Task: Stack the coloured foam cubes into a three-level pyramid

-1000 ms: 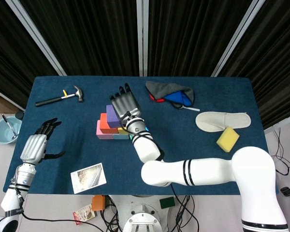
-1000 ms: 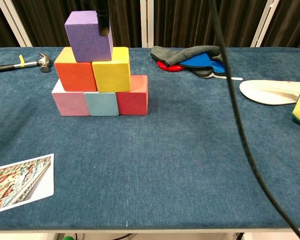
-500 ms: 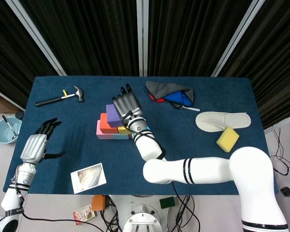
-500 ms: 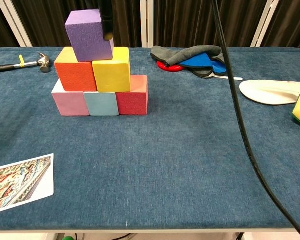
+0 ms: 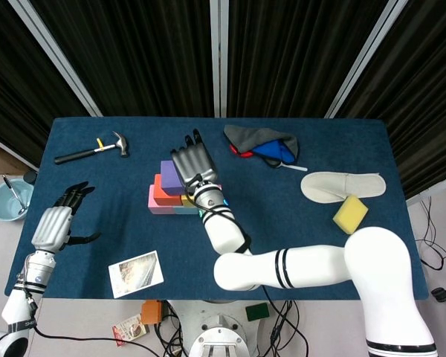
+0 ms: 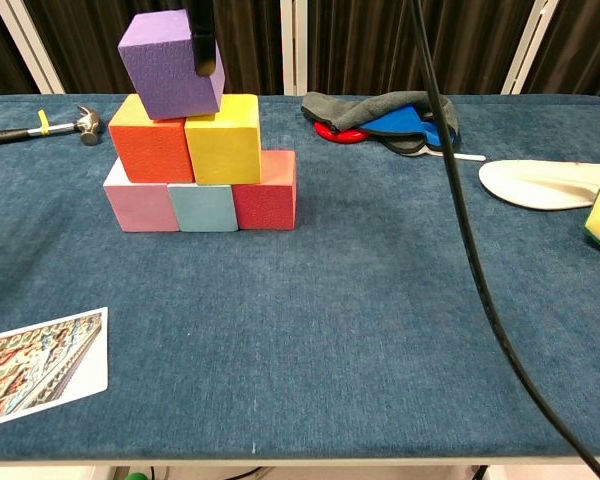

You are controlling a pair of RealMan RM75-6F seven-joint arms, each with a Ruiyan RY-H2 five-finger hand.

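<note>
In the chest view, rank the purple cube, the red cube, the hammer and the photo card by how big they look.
1. photo card, nearest the camera and cut off by the frame edge
2. purple cube
3. red cube, though close to the purple cube
4. hammer, far back and partly out of frame

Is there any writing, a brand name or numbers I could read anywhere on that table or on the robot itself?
None can be read.
Picture card: a printed colour pattern only, no letters visible.
Hammer: a yellow band on the handle; any print is too small to tell.
Small packet below the table edge: printed, but too small and blurred to read.
Purple cube: a pattern pressed into its face, no readable letters.
Right arm: black rings, no lettering.
</note>
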